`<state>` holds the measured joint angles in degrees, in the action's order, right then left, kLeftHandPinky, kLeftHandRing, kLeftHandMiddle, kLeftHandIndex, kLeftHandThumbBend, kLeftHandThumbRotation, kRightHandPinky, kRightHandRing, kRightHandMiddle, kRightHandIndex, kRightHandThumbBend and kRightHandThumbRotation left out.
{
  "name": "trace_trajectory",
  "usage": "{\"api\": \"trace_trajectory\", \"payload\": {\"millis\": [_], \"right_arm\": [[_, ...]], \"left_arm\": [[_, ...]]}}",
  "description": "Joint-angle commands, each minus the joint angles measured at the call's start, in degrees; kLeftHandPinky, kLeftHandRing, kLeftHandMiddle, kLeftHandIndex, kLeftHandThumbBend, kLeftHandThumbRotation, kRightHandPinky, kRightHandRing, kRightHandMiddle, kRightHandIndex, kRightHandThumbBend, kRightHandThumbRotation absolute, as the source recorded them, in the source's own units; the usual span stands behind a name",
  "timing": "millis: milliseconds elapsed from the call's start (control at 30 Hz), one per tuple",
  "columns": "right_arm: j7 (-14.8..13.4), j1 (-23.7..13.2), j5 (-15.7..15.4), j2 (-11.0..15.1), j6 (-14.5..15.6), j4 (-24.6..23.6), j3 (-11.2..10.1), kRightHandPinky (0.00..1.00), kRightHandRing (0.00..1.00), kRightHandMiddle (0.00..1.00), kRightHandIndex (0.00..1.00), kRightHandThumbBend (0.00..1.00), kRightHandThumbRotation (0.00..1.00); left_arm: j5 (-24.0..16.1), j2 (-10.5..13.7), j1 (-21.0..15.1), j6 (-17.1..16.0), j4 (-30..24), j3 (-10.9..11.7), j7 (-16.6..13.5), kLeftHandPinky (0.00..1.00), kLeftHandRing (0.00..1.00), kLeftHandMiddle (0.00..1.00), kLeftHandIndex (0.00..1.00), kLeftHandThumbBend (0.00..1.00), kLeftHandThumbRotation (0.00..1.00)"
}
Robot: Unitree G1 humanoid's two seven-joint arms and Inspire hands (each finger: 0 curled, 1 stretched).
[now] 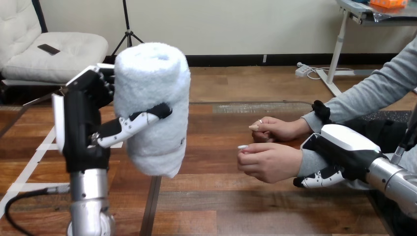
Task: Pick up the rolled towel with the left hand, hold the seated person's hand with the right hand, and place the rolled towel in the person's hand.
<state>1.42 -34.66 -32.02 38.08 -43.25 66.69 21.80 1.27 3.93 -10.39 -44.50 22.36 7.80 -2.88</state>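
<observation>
The rolled towel (153, 105) stands upright in the left half of the frame, lifted clear of the table (221, 206) in the left hand (81, 123). It looks soft, fluffy and light. It should squash under pressure rather than slip, and a loose roll could unwind if gripped near an end, so the middle of the roll is the sensible place to hold, and that is where the hand has it. The thumb (140, 118) lies across the front of the roll and the fingers reach round its back at upper left, so the hand is clamped on the towel, with the forearm rising straight from the bottom edge

At lower right the right hand (344, 145) lies over the sleeve at the wrist of the person's lower hand (268, 162), its fingers (317, 179) curled under that wrist and closed round it. That hand is loosely cupped and faces the towel, well apart from it. The person's upper hand (275, 129) rests just behind
</observation>
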Motion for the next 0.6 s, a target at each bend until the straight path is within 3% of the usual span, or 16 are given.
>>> {"api": "trace_trajectory", "payload": {"millis": [0,200,567], "right_arm": [[0.9,-2.3,2.5,-0.6,-2.2,-2.1,-2.0,0.21,0.24,0.29,0.3,0.55,0.3],[1.8,-2.2,3.2,-0.4,-2.7,-2.6,-2.3,0.21,0.24,0.29,0.3,0.55,0.32],[3.2,-1.9,4.6,-0.2,-3.6,-3.7,-3.1,0.21,0.24,0.29,0.3,0.56,0.33]], "left_arm": [[0.3,0.6,-9.1,-3.2,3.8,-0.5,1.3,0.27,0.31,0.39,0.41,0.71,0.0],[0.1,0.7,-12.3,-4.9,9.0,-0.2,1.8,0.27,0.31,0.38,0.4,0.71,0.0],[-1.0,0.9,-17.8,-4.6,17.3,0.0,1.3,0.28,0.32,0.38,0.4,0.73,0.0]]}}
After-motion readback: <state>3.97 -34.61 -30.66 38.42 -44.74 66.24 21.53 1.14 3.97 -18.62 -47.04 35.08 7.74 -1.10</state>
